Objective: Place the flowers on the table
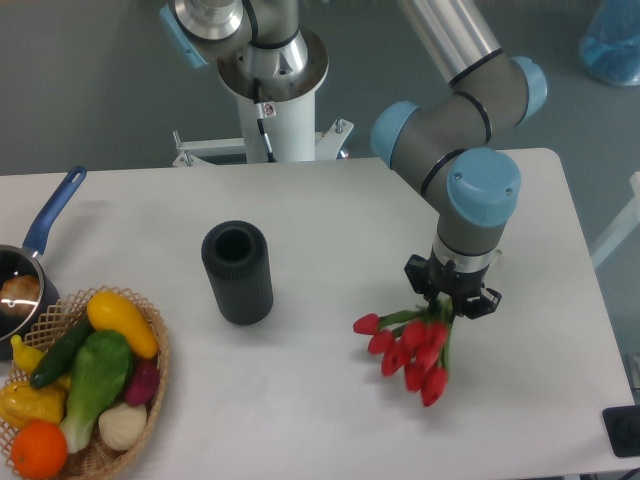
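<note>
Flowers (408, 348) directly below gripper (449, 303)

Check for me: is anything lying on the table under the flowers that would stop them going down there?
Nothing visible does. The gripper is over the stem end of the flowers, and the table around and below them is bare white. The black cylinder and the basket sit well off to the left.

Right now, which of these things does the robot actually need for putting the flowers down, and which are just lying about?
Part of the job:
- flowers
- gripper, over the stems
- table

Just lying about:
- black cylinder
- basket of vegetables
- pot with blue handle
</note>
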Robot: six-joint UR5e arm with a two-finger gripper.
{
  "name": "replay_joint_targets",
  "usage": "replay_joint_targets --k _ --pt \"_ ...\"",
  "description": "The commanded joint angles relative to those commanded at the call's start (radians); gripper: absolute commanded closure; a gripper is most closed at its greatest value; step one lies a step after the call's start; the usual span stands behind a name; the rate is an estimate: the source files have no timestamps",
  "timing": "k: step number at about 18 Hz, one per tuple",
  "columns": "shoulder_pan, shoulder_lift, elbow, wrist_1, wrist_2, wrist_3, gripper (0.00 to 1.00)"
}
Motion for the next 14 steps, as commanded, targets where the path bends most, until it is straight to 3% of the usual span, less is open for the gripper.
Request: replay_joint_targets --k 3,8,14 --pt "0.011 0.006 -0.009 0.014 0.0 -0.003 0.0" --pt "0.051 -0.003 -0.006 0.15 -0.035 0.002 0.0" --pt "0.11 -0.021 0.017 0.152 -0.074 0.089 0.0"
